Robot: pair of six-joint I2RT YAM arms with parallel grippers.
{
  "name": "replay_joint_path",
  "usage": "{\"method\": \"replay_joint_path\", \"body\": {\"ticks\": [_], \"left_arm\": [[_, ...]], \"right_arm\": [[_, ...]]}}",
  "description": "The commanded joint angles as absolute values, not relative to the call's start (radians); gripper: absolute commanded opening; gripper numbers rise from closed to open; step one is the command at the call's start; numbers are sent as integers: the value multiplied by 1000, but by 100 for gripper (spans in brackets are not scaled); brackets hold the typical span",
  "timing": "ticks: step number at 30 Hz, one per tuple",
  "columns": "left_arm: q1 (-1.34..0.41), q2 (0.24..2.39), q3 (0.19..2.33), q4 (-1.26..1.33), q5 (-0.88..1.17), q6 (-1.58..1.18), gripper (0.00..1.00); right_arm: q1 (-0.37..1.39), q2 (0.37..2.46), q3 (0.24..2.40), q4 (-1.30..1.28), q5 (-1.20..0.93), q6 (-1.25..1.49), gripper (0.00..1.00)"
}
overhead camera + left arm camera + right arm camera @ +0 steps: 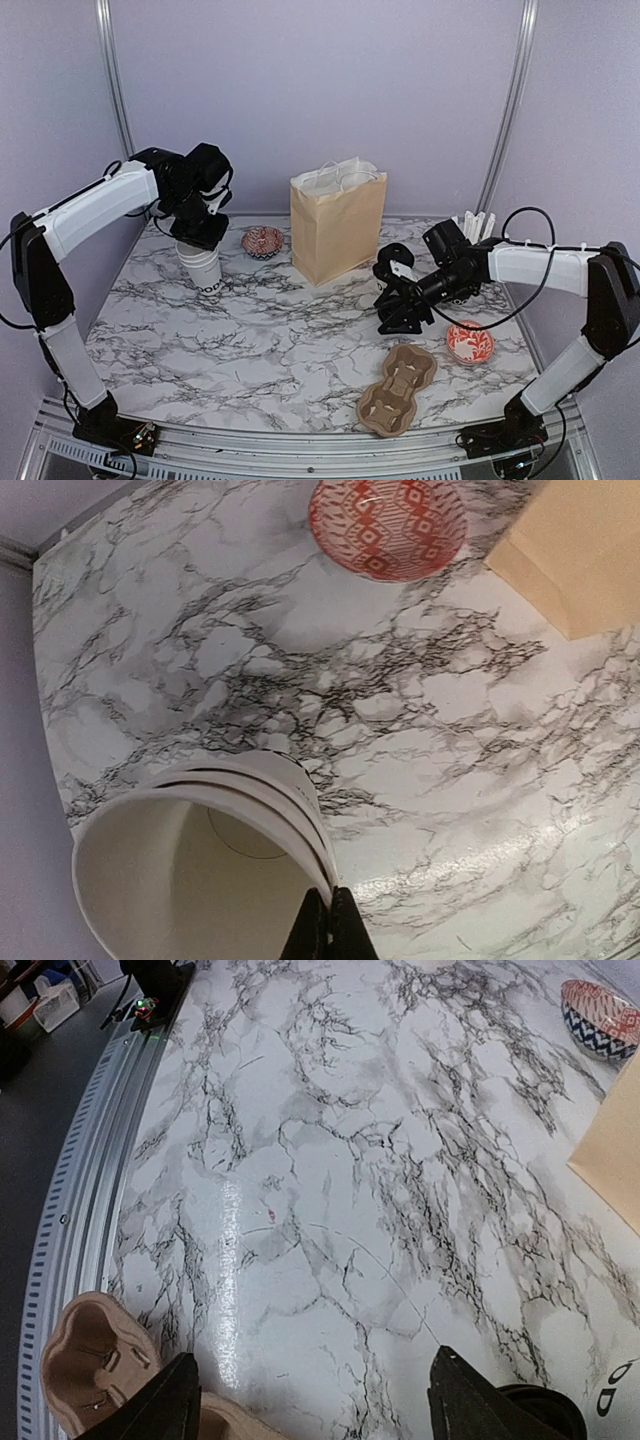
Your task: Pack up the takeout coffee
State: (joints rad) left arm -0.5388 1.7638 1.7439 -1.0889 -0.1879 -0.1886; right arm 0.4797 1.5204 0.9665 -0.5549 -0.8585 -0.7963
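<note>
Care at the rim: left gripper (325,925) grasps the stacked paper cups (180,880); better lift straight, without tilt. Meanwhile right gripper (315,1400) is released.

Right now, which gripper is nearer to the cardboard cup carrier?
Right. The right gripper is open just beyond the cup carrier; the left gripper, far to the left, pinches the paper cups by the rim.

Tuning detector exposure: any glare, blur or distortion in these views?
Right wrist: glare streak down the marble table, otherwise sharp. Left wrist: broad sheen lower right; paper cup near the lens looks slightly soft. Top external: even light, front rail bowed by the lens.
</note>
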Motion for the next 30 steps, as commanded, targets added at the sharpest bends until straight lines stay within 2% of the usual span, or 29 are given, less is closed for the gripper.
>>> {"method": "replay_joint_path", "body": {"ticks": [1,5,11,15,30], "left_arm": [[-700,1720,1772,-1049,-30,-133,0],[-780,1700,1712,-1022,65,-143,0],[-906,1670,1612,-907,-42,-195,0],[-963,1665,1605,-850,-41,-236,0],[-1042,1707,1645,-763,-22,-287,0]], "right_arm": [[489,1479,1022,-396,-816,-522,77],[499,1503,1107,-338,-839,-343,80],[519,1702,1274,-383,-984,-109,81],[537,1770,1305,-320,-1031,23,82],[602,1872,1358,-259,-1116,163,86]]}}
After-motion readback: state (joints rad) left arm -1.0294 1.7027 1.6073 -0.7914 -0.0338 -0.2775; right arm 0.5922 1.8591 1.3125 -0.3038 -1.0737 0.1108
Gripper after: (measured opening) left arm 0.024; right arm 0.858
